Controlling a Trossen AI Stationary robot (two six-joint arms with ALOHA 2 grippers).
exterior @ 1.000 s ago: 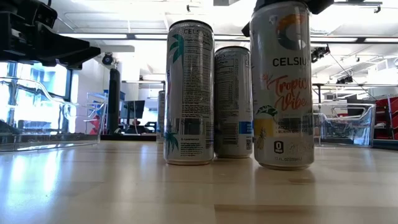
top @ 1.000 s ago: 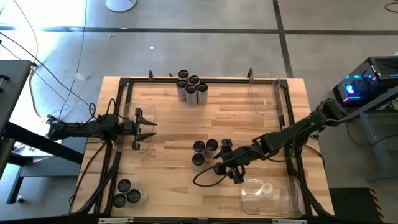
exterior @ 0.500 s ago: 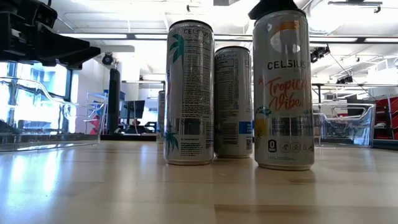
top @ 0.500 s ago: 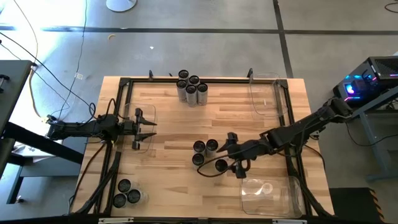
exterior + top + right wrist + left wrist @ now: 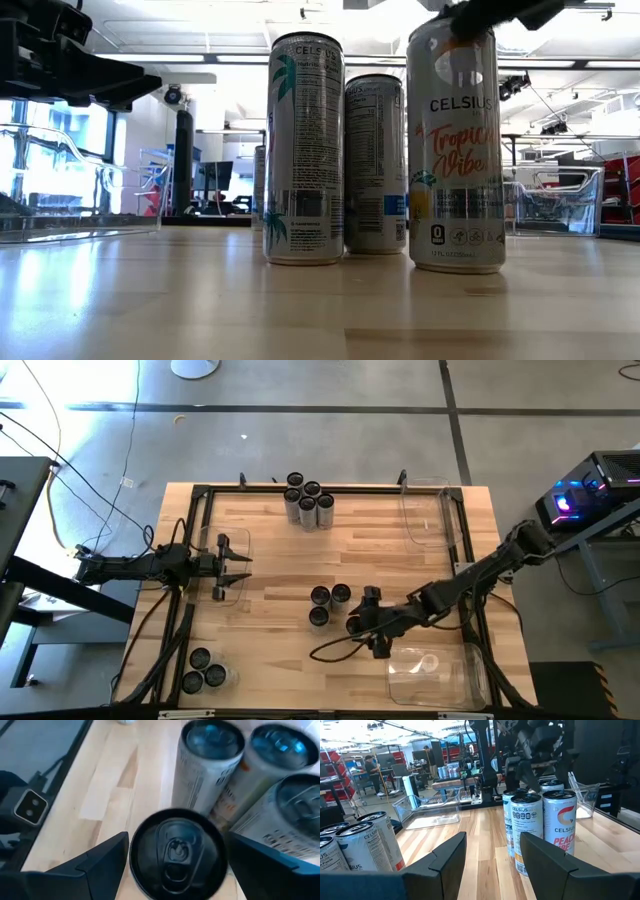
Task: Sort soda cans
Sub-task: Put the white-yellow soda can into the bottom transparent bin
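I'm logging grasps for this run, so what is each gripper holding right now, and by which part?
Nothing is held. The right gripper hangs open over a standing soda can, fingers on either side of its top, not touching. The left gripper is open and empty.

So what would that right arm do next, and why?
Probably lower a little and close on the can. The right gripper hangs above it, fingers open on either side of its dark top, not touching. It stands beside three more cans mid-table.
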